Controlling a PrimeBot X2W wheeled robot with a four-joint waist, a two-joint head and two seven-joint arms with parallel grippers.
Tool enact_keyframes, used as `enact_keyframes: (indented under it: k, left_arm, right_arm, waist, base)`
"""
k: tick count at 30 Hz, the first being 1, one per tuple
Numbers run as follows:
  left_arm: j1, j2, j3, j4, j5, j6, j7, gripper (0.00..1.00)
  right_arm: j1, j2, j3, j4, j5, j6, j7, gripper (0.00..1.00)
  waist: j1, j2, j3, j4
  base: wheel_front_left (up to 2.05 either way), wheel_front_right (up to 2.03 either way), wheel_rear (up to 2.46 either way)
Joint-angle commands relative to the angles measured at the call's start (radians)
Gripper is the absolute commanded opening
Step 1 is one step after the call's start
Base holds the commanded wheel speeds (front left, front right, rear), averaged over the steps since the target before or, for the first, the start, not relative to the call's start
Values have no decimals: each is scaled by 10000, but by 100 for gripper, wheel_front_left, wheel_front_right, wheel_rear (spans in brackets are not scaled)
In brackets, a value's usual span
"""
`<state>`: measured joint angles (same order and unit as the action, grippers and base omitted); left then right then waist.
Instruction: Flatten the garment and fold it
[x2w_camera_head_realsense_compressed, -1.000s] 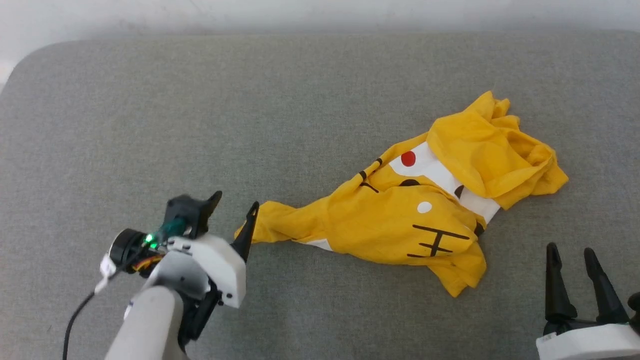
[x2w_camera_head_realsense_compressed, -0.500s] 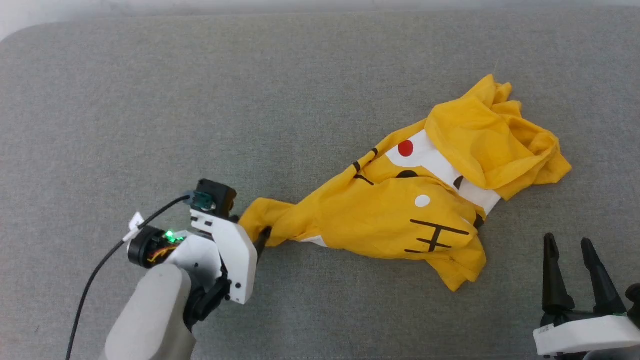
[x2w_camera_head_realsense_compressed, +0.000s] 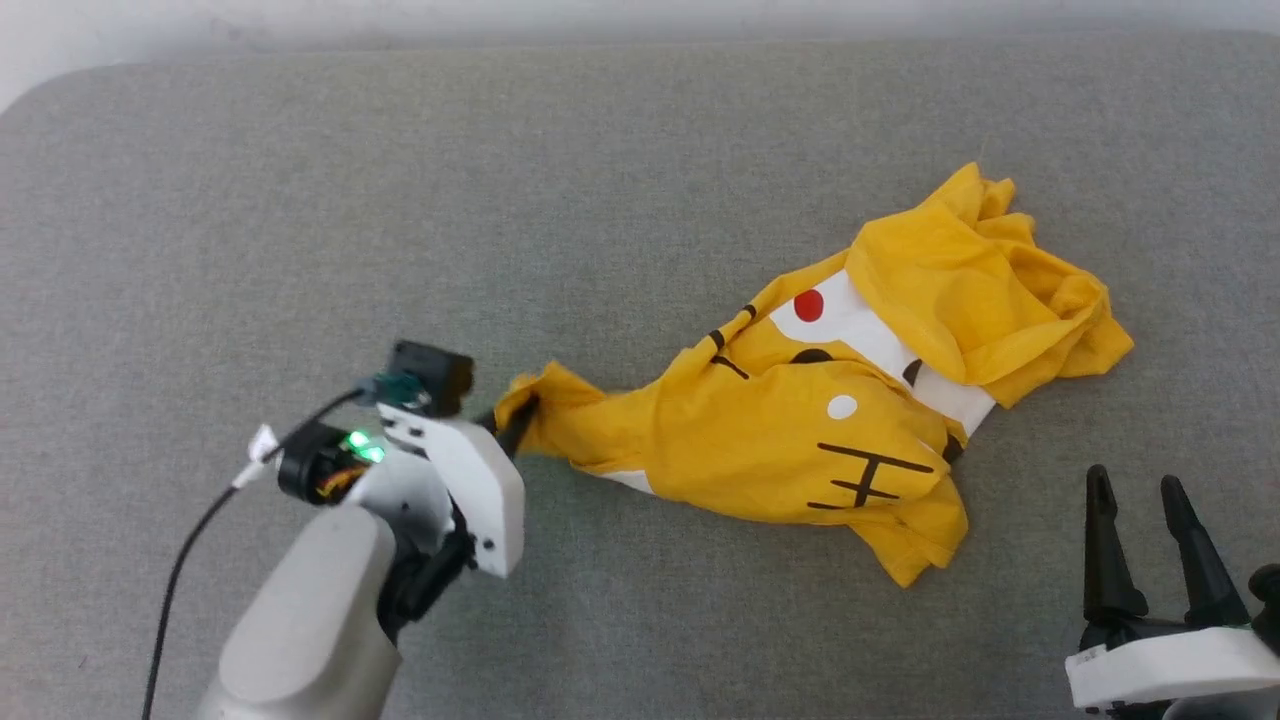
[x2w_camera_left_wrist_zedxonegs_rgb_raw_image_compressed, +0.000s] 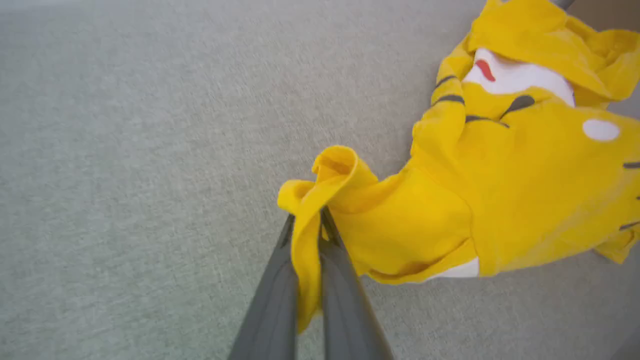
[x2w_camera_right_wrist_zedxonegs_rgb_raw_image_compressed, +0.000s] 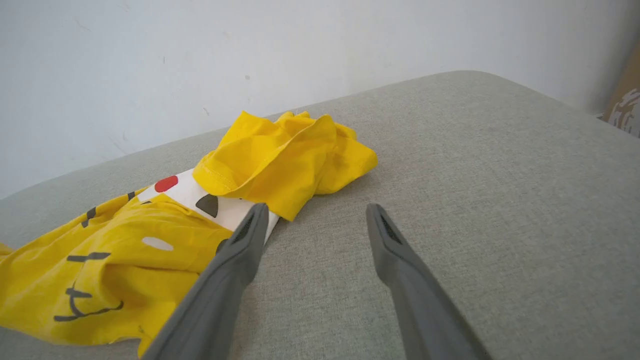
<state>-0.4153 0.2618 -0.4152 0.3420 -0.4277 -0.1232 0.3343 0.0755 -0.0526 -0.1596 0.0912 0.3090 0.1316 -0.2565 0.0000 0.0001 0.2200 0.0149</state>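
The garment (x2w_camera_head_realsense_compressed: 800, 440) is a crumpled yellow T-shirt with white patches, a red dot and black line marks, lying right of centre on the grey padded surface. Its thin left end is drawn out into a tail. My left gripper (x2w_camera_head_realsense_compressed: 515, 425) is shut on that tail, and in the left wrist view the yellow cloth (x2w_camera_left_wrist_zedxonegs_rgb_raw_image_compressed: 350, 220) is pinched between the two closed fingers (x2w_camera_left_wrist_zedxonegs_rgb_raw_image_compressed: 280, 285). My right gripper (x2w_camera_head_realsense_compressed: 1135, 490) stands open at the lower right, apart from the shirt. Its own wrist view shows the right gripper (x2w_camera_right_wrist_zedxonegs_rgb_raw_image_compressed: 315, 212) open over bare cushion beside the garment (x2w_camera_right_wrist_zedxonegs_rgb_raw_image_compressed: 270, 160).
The grey padded surface (x2w_camera_head_realsense_compressed: 300, 220) runs wide to the left and far side, with a rounded corner at the upper left. A pale wall (x2w_camera_right_wrist_zedxonegs_rgb_raw_image_compressed: 250, 50) rises behind it. A black cable (x2w_camera_head_realsense_compressed: 190, 560) trails from my left wrist.
My left gripper went from open beside the garment's tail to shut on it, and has moved down a little. The right gripper stayed put.
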Motion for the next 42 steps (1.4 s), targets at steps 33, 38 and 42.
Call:
enact_keyframes:
  k: [33,38,42]
  left_arm:
    - [3499,-1118,3033,-2556,-573,2289,-5855,100]
    - [3951,-1286,2998,-3058,53,2327,-5947,100]
    - [4114,-1431,3014,-3325,446,2315,-5956,100]
  right_arm:
    - [77,24,132,-472,-413,-9,564,100]
    - [-364,24,727,-1131,-910,-9,1655,100]
    - [-532,24,1631,-1631,-1578,-9,3459,100]
  waist:
    - [0,-1,-330,1098]
    - [0,-1,-263,1249]
    - [0,-1,-236,1427]
  base:
    - [0,0,0]
    - [0,0,0]
    - [0,0,0]
